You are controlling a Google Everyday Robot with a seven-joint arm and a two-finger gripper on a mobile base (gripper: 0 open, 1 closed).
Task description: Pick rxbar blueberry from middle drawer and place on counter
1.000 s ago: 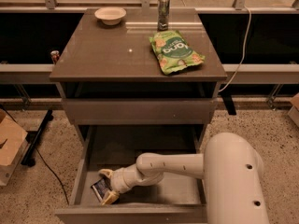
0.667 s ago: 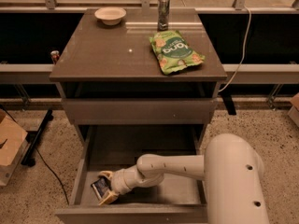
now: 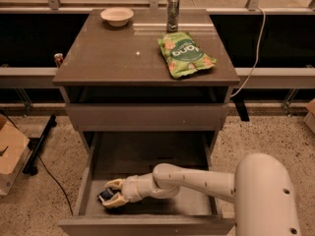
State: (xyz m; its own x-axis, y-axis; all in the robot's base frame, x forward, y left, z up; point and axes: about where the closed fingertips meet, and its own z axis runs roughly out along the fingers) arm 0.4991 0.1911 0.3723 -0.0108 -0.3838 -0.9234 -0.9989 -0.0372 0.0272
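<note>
- Pincer (image 3: 111, 196): it sits low inside the middle drawer (image 3: 147, 156), in the front-left corner. The pale fingers (image 3: 114, 183) are closed partway, one on each side of the rxbar blueberry (image 3: 105, 196), and grip it between them.
- Rxbar blueberry: a small dark wrapper with a pale patch, held in the pincer just above or on the drawer floor. Which of the two cannot be told. It lies close to the drawer's left wall and near its front panel.
- Arm (image 3: 197, 180): a white, jointed limb that reaches leftward across the drawer from the robot's rounded body (image 3: 268, 195) at lower right.
- Middle drawer: pulled fully out below the closed upper drawer front (image 3: 147, 117). Its grey floor is visible behind the arm.
- Worktop (image 3: 108, 58): the glossy grey-brown slab on top of the cabinet.
- Green snack bag (image 3: 186, 53): it lies flat on the right half of the worktop.
- Pale bowl (image 3: 116, 16): it stands at the rear left of the worktop.
- Metallic cylinder (image 3: 172, 6): it stands upright at the rear of the worktop, behind the bag.
- Cardboard box (image 3: 10, 151): it rests on the speckled floor to the left of the cabinet.
- Cable (image 3: 252, 58): it hangs down to the right of the cabinet.
</note>
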